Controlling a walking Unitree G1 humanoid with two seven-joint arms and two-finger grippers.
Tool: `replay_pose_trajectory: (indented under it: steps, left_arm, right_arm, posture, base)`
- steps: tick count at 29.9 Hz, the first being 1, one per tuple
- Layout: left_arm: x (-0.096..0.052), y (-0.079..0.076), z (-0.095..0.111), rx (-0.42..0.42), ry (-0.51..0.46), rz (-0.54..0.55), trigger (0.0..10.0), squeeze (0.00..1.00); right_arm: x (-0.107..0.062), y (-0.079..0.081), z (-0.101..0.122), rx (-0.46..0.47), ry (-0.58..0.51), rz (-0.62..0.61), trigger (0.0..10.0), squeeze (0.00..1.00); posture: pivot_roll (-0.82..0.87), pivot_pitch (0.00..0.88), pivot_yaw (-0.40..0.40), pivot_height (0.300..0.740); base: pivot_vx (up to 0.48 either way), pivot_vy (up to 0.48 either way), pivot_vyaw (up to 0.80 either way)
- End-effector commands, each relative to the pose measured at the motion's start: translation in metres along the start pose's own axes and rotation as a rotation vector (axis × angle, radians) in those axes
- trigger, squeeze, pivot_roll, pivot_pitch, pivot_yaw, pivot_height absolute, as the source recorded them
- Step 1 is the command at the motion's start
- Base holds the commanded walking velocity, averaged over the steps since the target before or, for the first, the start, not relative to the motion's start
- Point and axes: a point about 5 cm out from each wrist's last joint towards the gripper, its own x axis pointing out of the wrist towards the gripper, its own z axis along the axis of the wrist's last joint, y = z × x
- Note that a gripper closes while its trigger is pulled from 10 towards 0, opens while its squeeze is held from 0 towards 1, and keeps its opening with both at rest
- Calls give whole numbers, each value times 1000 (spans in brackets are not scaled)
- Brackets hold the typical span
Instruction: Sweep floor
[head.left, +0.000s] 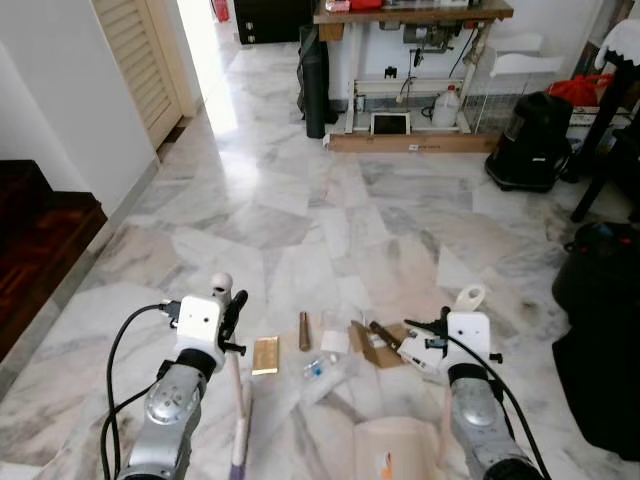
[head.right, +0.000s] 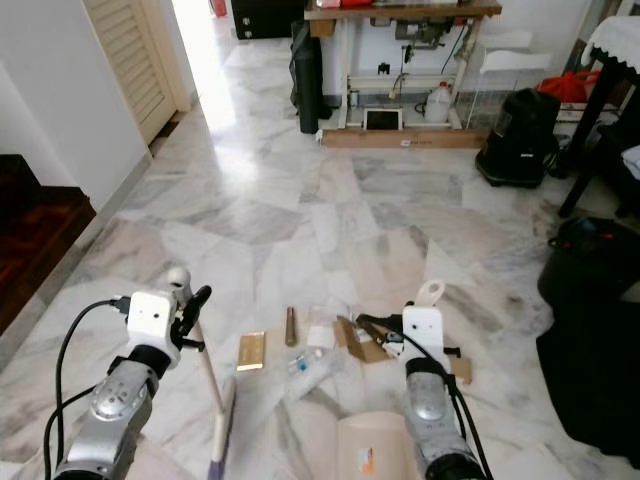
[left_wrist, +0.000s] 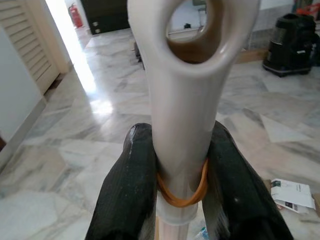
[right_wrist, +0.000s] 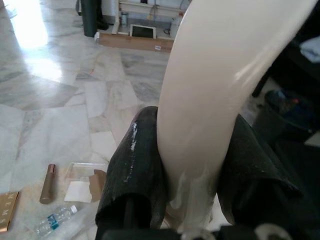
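Left gripper (left_wrist: 181, 185) pinches the broom handle (head.left: 237, 385), right gripper (right_wrist: 192, 180) clamps the dustpan handle (right_wrist: 210, 100). Litter (head.left: 320, 345) lies on the floor between them, just ahead of the dustpan (head.left: 400, 450), so the broom sweeps rightward.

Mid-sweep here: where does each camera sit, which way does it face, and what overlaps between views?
Left eye, right eye: on the head, looking forward and down at the litter on the marble floor; both arms show.
Left wrist: along the left gripper, shut on the broom handle, facing the room.
Right wrist: along the right gripper, shut on the dustpan handle.
Shared: the black vacuum in head and left wrist views.
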Motion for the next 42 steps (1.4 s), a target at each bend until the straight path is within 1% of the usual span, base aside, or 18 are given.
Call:
replay_pose_trajectory:
  steps: [1,13,18,23,42]
  left_arm:
    - [0,7,6,29,-25,17,10000,0]
    - [0,6,6,28,-21,14,10000,0]
    - [-1,6,6,31,-21,14,10000,0]
    - [-1,7,6,34,-21,15,10000,0]
    - [-1,8,7,41,-28,22,10000,0]
  right_arm:
    - [2,8,6,4,-20,20,10000,0]
    - [3,8,8,1,-24,25,10000,0]
    - [3,8,6,12,-11,21,10000,0]
    - [3,8,7,9,-15,22,10000,0]
    - [3,10,6,8,-12,25,10000,0]
  posture:
    - [68,0,72,740]
    - [67,0,70,740]
    - [67,0,71,740]
    - [69,2,72,740]
    - [73,2,74,740]
  base:
    - [0,0,0]
    - [0,0,0]
    - [0,0,0]
    - [0,0,-551]
    - [253,0,0]
